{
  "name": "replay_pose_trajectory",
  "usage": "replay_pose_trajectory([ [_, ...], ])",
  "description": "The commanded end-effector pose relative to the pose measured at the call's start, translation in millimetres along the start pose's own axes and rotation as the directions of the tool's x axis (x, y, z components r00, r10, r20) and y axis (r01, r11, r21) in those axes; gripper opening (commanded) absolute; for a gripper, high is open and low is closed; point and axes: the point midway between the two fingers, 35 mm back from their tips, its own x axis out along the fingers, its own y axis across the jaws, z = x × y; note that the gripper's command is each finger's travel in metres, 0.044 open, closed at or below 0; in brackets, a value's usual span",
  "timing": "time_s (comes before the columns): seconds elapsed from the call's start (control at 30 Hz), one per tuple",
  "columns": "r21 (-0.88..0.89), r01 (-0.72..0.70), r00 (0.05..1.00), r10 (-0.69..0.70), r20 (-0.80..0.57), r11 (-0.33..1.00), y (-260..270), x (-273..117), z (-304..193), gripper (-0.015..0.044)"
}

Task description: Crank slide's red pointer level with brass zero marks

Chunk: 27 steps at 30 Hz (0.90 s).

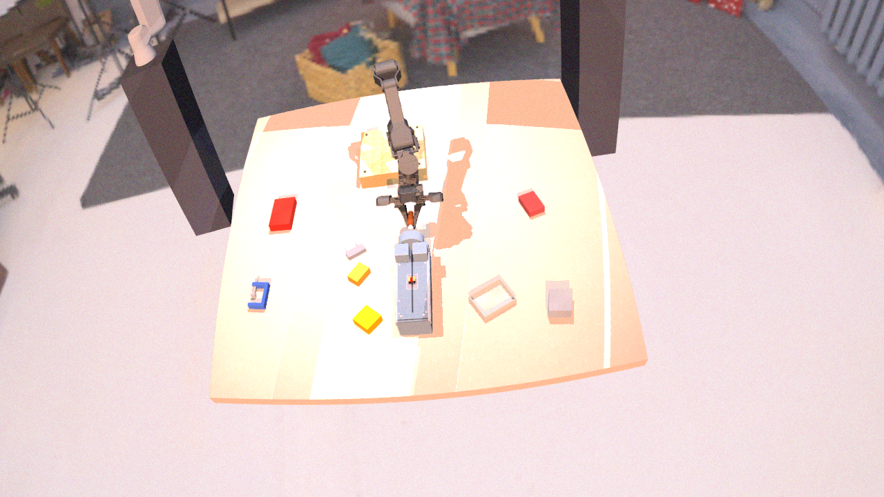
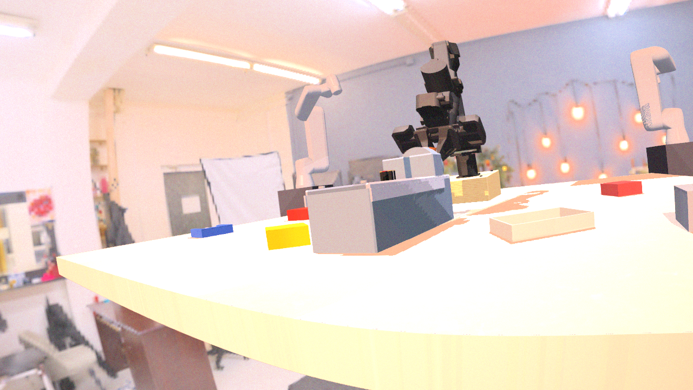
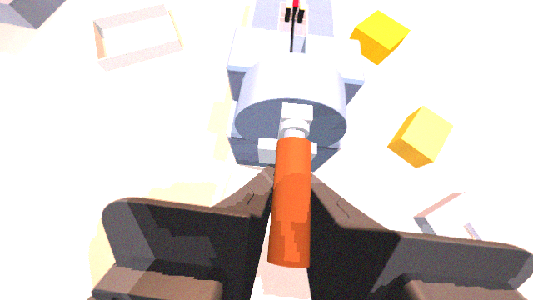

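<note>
The grey-blue machine (image 1: 412, 302) (image 2: 411, 206) (image 3: 291, 79) stands on the table, its round housing toward the arm. My gripper (image 1: 410, 220) (image 3: 286, 172) is shut on the orange crank handle (image 1: 410, 217) (image 3: 293, 200). In the wrist view the handle points out from the upper middle of the housing's face, and the crank arm is mostly hidden behind it. The red pointer (image 1: 411, 280) (image 3: 296, 3) is on the slide in the machine's top slot. It is too small, and cut off in the wrist view, to tell whether it is level with the brass marks.
Two yellow blocks (image 1: 359, 273) (image 1: 367, 319) and a small pale part (image 1: 355, 250) lie left of the machine in the top view. An open white tray (image 1: 474, 305) and a grey block (image 1: 559, 302) lie right. Red blocks (image 1: 282, 213) (image 1: 531, 203) and a blue frame (image 1: 266, 295) lie farther out.
</note>
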Motion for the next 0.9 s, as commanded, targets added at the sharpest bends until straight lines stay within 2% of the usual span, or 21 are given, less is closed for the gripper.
replay_pose_trajectory([
  [0.0, -0.006, -0.027, 1.000, 0.027, 0.001, 1.000, 9.1, 0.0, -0.4, 0.0000],
  [0.87, -0.005, -0.028, 1.000, 0.028, 0.001, 1.000, 16.8, 4.1, -4.3, 0.0000],
])
